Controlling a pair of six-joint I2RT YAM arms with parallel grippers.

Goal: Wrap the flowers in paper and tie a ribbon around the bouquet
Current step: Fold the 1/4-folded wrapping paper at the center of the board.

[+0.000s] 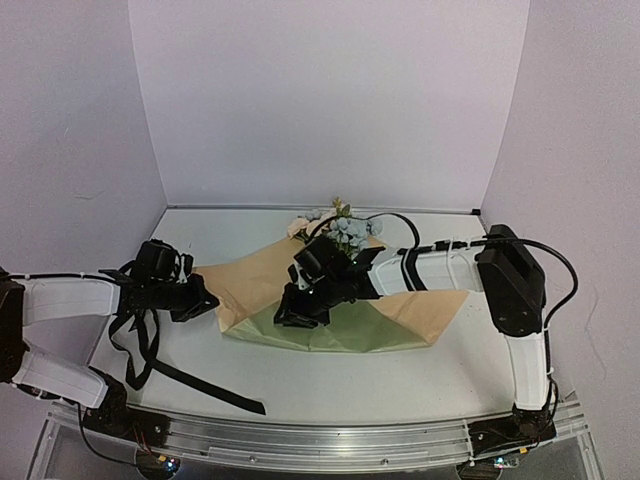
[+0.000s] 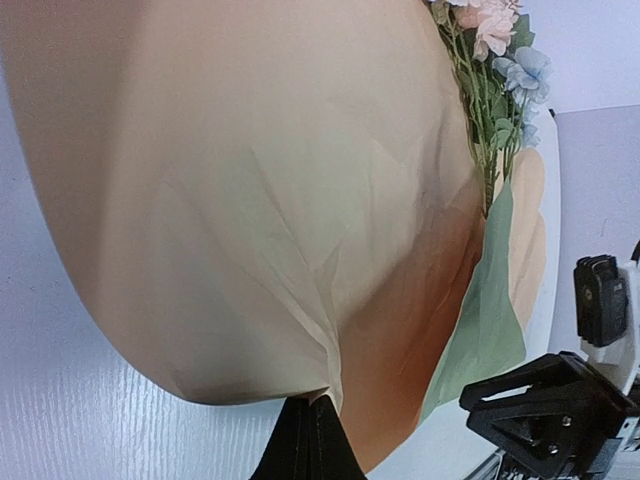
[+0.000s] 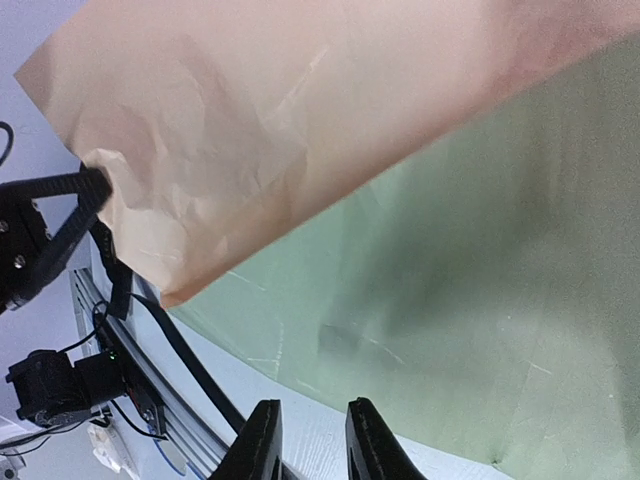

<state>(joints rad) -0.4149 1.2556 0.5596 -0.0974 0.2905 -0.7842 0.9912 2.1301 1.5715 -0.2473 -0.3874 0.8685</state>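
Observation:
The paper (image 1: 320, 330) lies across the table's middle, olive green inside, with tan-orange flaps (image 1: 250, 280) folded up at left and right. The flowers (image 1: 345, 225) lie on it, blooms toward the back wall; their green stems (image 2: 490, 140) run under the tan flap. My left gripper (image 2: 310, 405) is shut on the edge of the left tan flap and holds it raised. My right gripper (image 3: 312, 440) hovers over the green near edge of the paper (image 3: 480, 280), fingers (image 3: 262, 445) a narrow gap apart with nothing between them. The black ribbon (image 1: 195, 382) trails on the table at front left.
The table's near metal rail (image 1: 320, 440) runs along the front. Black cables hang round the left arm (image 1: 135, 330). The right arm's forearm (image 1: 440, 268) reaches across above the right tan flap (image 1: 430, 308). White walls close in the back and sides.

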